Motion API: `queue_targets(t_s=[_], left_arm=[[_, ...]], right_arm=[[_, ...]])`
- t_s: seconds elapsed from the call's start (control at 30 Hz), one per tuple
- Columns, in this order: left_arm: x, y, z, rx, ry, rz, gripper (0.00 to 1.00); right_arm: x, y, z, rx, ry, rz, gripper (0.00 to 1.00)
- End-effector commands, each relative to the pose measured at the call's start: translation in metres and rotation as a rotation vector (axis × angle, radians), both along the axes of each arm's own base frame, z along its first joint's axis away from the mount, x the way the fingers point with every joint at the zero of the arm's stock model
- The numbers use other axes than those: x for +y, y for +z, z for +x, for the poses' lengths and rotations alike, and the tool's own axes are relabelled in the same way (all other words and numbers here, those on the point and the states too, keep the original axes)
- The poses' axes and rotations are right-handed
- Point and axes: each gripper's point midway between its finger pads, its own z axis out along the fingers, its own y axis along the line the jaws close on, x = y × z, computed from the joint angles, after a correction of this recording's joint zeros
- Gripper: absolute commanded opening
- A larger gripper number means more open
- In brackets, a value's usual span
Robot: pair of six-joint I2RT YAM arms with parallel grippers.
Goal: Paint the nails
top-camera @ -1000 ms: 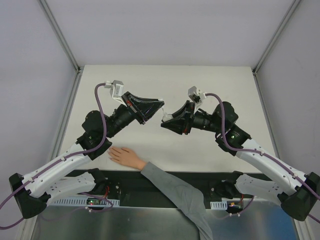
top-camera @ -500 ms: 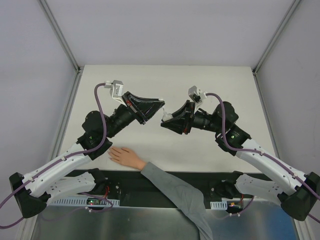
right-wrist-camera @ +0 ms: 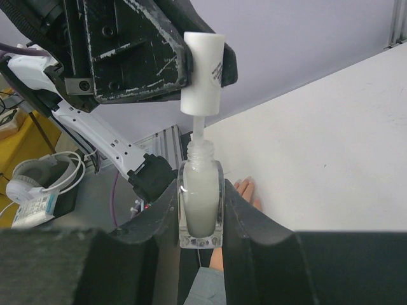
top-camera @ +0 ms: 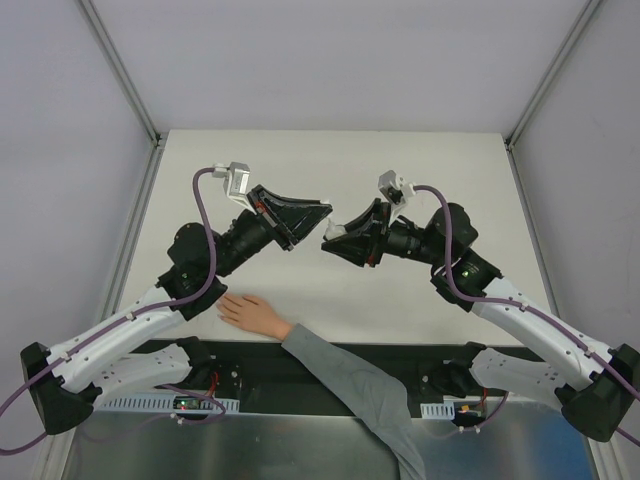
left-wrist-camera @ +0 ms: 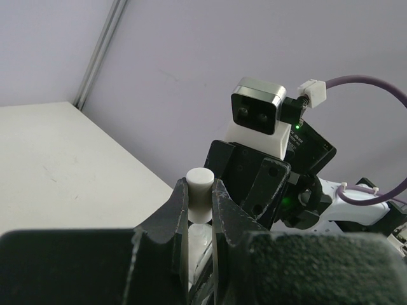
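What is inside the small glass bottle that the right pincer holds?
Whitish polish fills the bottle, and the stem of the white cap enters its neck. The brush tip is hidden in the liquid.

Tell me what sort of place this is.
Probably a robotics lab test cell: a white table boxed by pale panels on metal framing, with the left arm and right arm bolted at its near edge.
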Motion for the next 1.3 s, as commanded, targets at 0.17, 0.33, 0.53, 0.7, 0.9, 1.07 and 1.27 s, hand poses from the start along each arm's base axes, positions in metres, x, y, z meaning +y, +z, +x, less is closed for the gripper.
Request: queue_targets(t_s=[0.17, 0.33, 0.53, 0.7, 0.9, 1.07, 1.27], left_arm=[[-0.001, 0.015, -0.014, -0.032, -0.045, -0.073, 0.00], [-0.001, 0.007, -0.013, -0.012, -0.039, -0.071, 0.00], [-0.002, 0.005, -0.011, -0.007, -0.034, -0.068, 0.00], [-0.003, 0.011, -0.011, -0.023, -0.034, -0.073, 0.00], [-0.005, 0.011, -0.007, -0.012, -0.027, -0.072, 0.00], [-0.002, 0.007, -0.003, 0.010, 0.004, -0.076, 0.00], [-0.008, 0.010, -0.011, -0.005, -0.051, -0.067, 0.00]], right_arm=[[-0.006, 0.052, 0.009, -0.106, -0.072, 0.119, 0.00], [-0.007, 0.065, 0.008, -0.126, -0.074, 0.143, 0.00], [-0.006, 0.071, 0.006, -0.128, -0.059, 0.153, 0.00], [-0.004, 0.068, 0.003, -0.124, -0.045, 0.150, 0.00], [-0.002, 0.075, -0.001, -0.136, -0.024, 0.158, 0.00], [-0.006, 0.076, -0.003, -0.157, -0.033, 0.161, 0.00], [-0.004, 0.077, 0.002, -0.154, -0.050, 0.152, 0.00]])
